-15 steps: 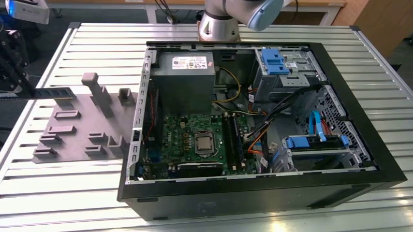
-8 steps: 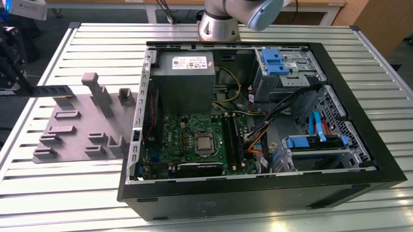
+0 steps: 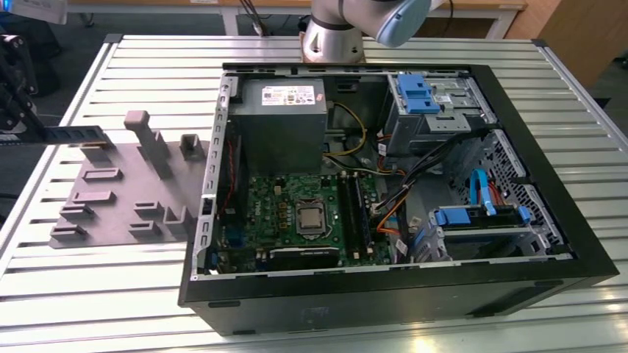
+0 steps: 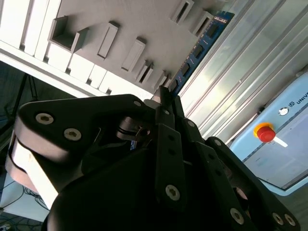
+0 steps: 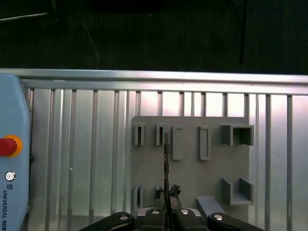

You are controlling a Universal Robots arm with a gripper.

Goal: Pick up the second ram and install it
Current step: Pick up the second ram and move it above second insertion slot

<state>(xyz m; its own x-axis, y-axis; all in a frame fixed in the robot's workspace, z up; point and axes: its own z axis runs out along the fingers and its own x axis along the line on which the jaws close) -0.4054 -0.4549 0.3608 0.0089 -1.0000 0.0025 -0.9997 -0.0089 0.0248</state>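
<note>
The second ram (image 3: 76, 134) is a narrow blue-green strip held level above the far end of the grey holder plate (image 3: 118, 198), at the exterior view's left. My gripper (image 3: 28, 134) is shut on it near its middle. In the second wrist view the ram (image 4: 199, 48) runs out from the black fingertips (image 4: 166, 98), showing its row of black chips. The first wrist view shows the ram (image 5: 166, 159) edge-on above the plate (image 5: 192, 173), clamped by my gripper (image 5: 168, 195). The motherboard's long black slots (image 3: 351, 213) lie inside the open computer case (image 3: 549, 220), well to the exterior view's right of the ram.
The grey plate carries several upright holders and pockets (image 3: 152, 143). Inside the case are a power supply (image 3: 279, 121), blue drive-bay clips (image 3: 417, 92) and cables. The arm's base (image 3: 334, 40) stands behind the case. A pendant with a red stop button (image 5: 7, 146) lies on the slatted table.
</note>
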